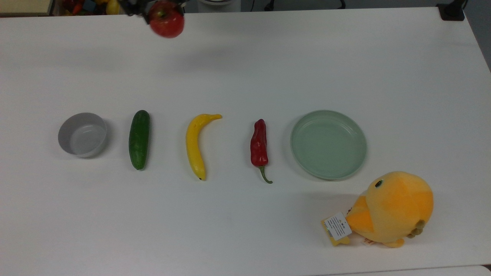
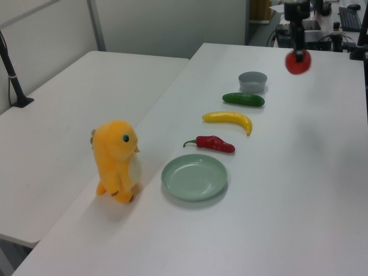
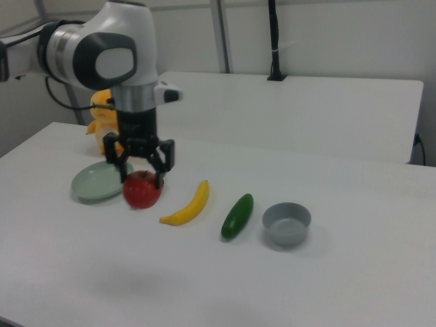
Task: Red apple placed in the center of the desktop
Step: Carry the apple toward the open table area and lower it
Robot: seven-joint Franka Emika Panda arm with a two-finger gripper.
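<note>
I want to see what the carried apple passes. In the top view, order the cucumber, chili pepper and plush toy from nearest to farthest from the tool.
From the tool, holding the red apple:
1. Cucumber, below, slightly to the top view's left.
2. Chili pepper, below right.
3. Plush toy, far lower right corner.

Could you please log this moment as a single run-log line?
phase: carry | pincer: shut on red apple | apple: aloft over desktop | grey bowl: empty | placement: not yet done

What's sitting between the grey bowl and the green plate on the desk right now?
In the top view, three things lie in a row between the grey bowl and the green plate: cucumber, banana, then red chili pepper.
</note>
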